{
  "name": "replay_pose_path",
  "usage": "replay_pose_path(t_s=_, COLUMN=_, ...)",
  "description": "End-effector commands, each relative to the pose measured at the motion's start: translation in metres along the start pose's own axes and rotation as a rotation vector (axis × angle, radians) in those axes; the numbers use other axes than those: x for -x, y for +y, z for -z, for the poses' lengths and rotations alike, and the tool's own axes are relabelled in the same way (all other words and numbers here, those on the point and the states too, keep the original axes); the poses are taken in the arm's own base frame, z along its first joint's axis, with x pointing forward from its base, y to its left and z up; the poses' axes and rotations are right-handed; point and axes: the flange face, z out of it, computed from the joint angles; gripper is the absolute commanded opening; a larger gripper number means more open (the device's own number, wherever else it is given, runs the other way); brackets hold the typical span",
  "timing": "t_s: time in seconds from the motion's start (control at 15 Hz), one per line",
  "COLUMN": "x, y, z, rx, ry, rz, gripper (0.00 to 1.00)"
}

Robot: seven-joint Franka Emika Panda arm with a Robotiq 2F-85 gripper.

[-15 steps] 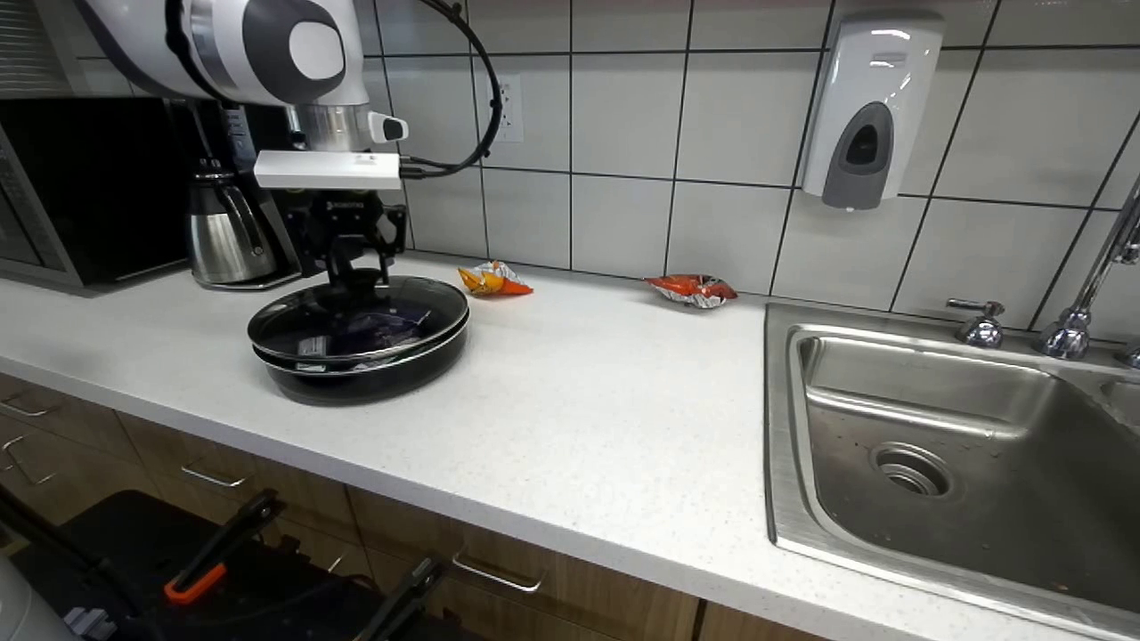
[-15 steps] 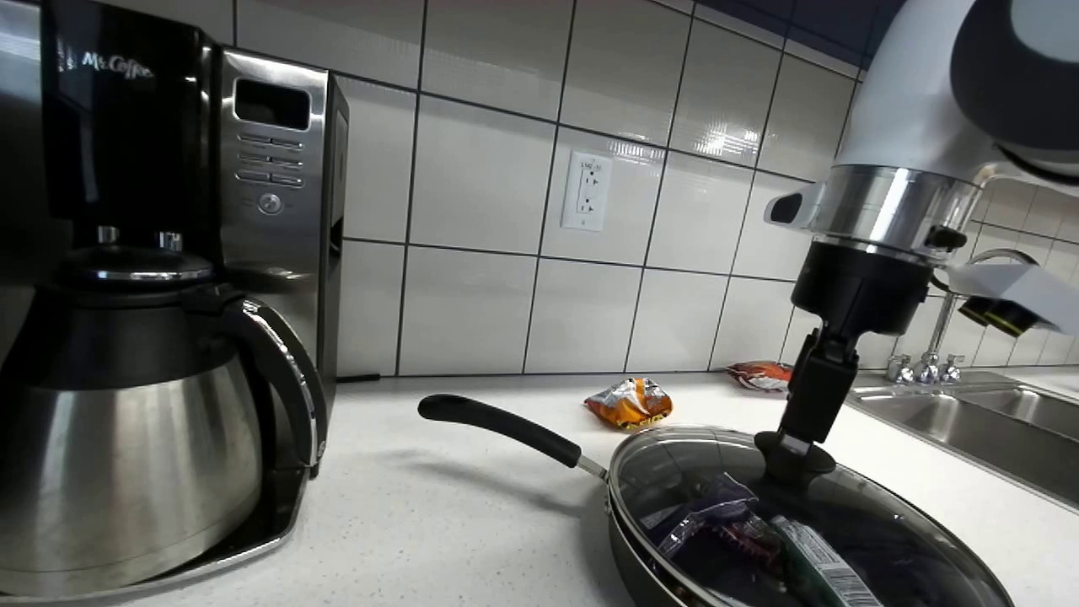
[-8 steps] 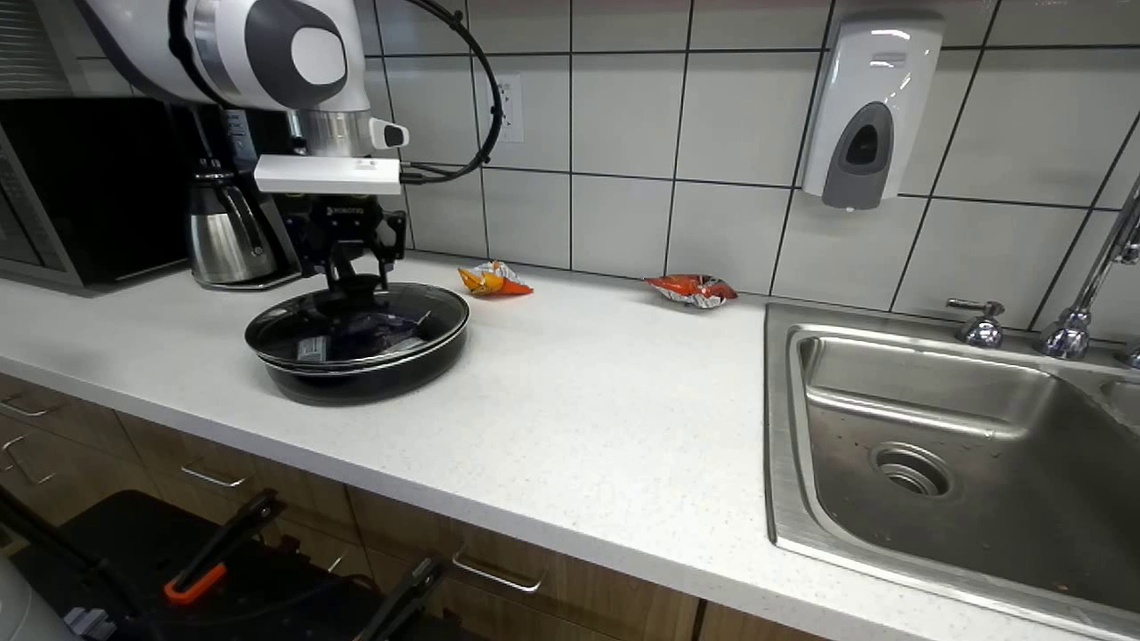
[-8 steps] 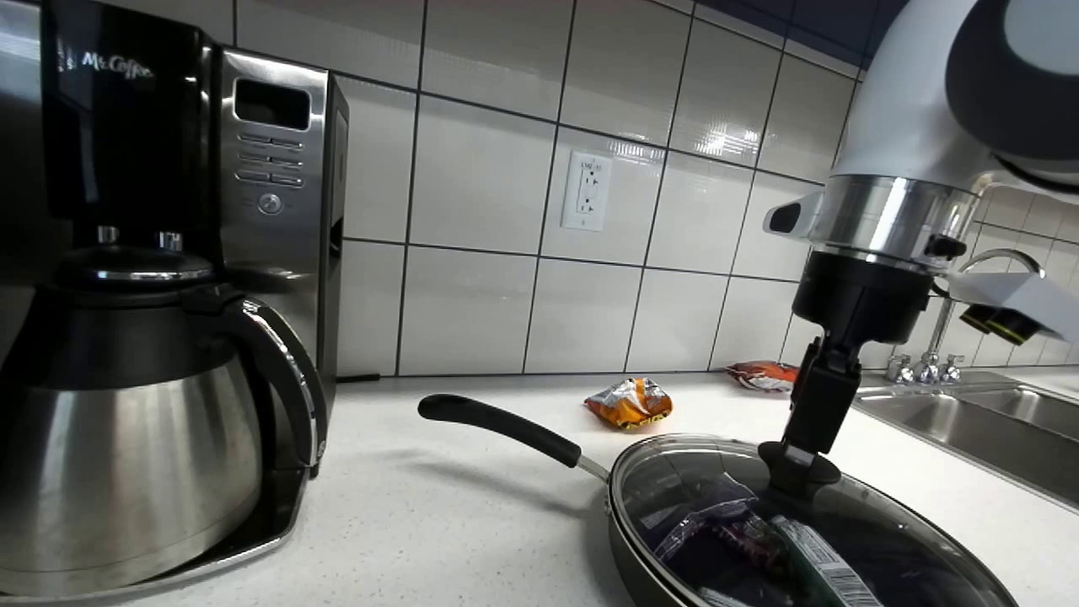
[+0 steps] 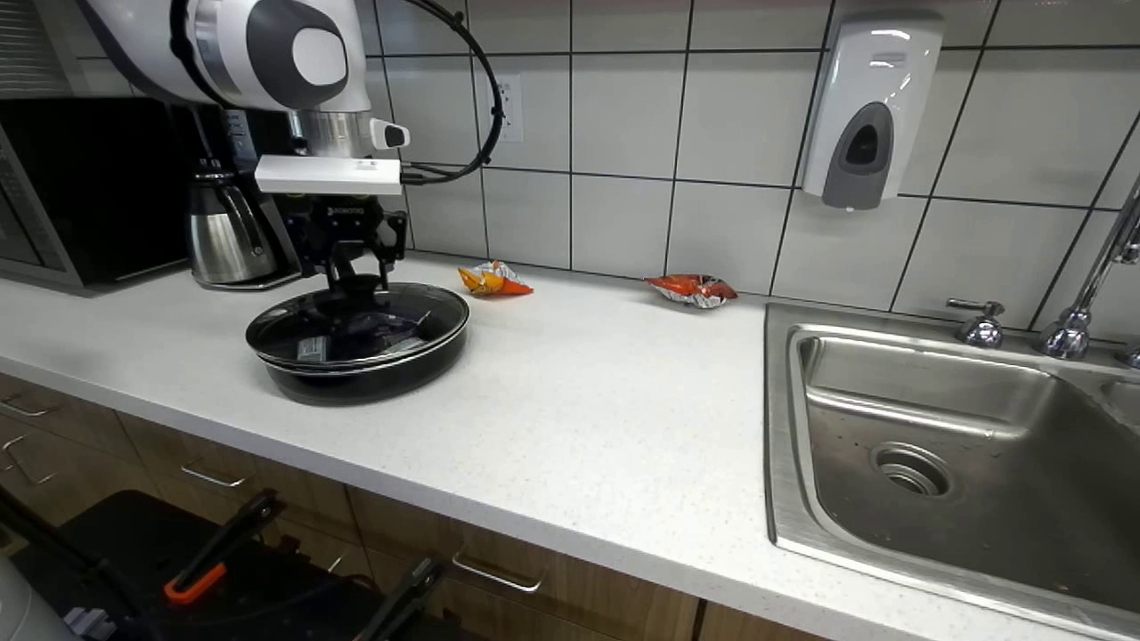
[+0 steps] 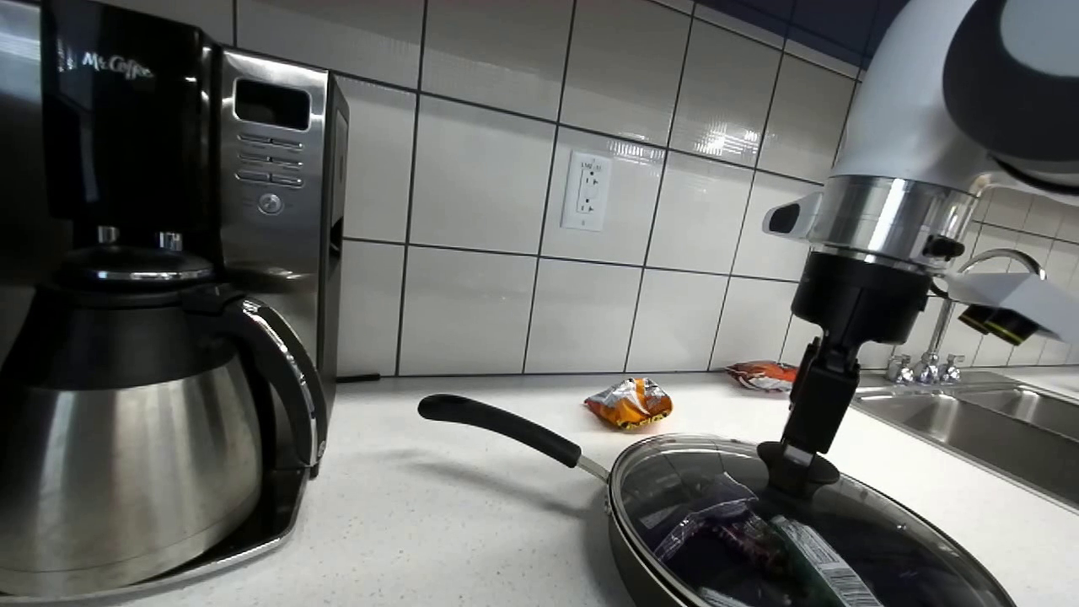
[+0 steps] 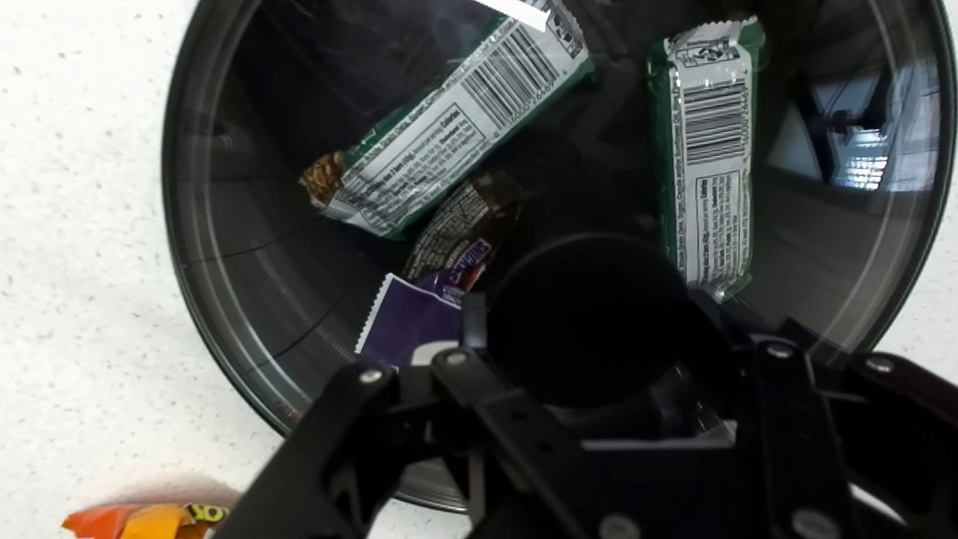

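Note:
My gripper (image 6: pixel 797 451) is shut on the black knob (image 6: pixel 799 476) of a glass lid (image 6: pixel 910 539). In the wrist view, the gripper (image 7: pixel 591 318) has one finger on each side of the dark round knob. Beneath the lid is a black frying pan (image 5: pixel 374 385), its handle (image 6: pixel 497 430) pointing to the coffee maker. A thin gap shows between lid rim and pan rim, so I cannot tell whether the lid sits fully flat. Through the glass I see two green bar wrappers (image 7: pixel 449 135) and a purple wrapper (image 7: pixel 408 318).
An orange snack bag (image 5: pixel 494 280) and a red one (image 5: pixel 695 289) lie near the tiled wall. A coffee maker (image 6: pixel 278 185) with a steel carafe (image 6: pixel 143 455) stands beside the pan. The steel sink (image 5: pixel 784 463) is at the counter's far end, under a soap dispenser (image 5: pixel 877 98).
Over the first half second the gripper came down a little with the lid, narrowing the gap above the pan. Since then hardly anything has moved. The grip on the knob looks the same.

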Motion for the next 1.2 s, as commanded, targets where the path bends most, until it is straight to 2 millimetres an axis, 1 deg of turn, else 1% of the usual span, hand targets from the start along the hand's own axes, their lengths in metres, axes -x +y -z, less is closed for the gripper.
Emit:
replay_pose_path(t_s=0.0, x=-0.0054, y=0.0033, z=0.0127, rx=-0.003, ry=0.025, rz=-0.016, gripper=0.39)
replay_pose_path(t_s=0.27, x=-0.0060, y=0.0042, z=0.0173, rx=-0.002, ry=0.041, rz=-0.026, gripper=0.39)
replay_pose_path(t_s=0.67, x=-0.0065, y=0.0073, z=0.0112, rx=0.005, ry=0.031, rz=-0.039, gripper=0.39)
replay_pose_path(t_s=0.93, x=-0.0077, y=0.0065, z=0.0111, rx=0.006, ry=0.034, rz=-0.032, gripper=0.39)
replay_pose_path(t_s=1.0, x=-0.0075, y=0.0065, z=0.0119, rx=0.007, ry=0.034, rz=-0.029, gripper=0.89)
replay_pose_path(t_s=1.07, x=-0.0075, y=0.0067, z=0.0132, rx=0.005, ry=0.036, rz=-0.031, gripper=0.90)
replay_pose_path(t_s=1.13, x=-0.0082, y=0.0078, z=0.0165, rx=0.008, ry=0.044, rz=-0.030, gripper=0.97)
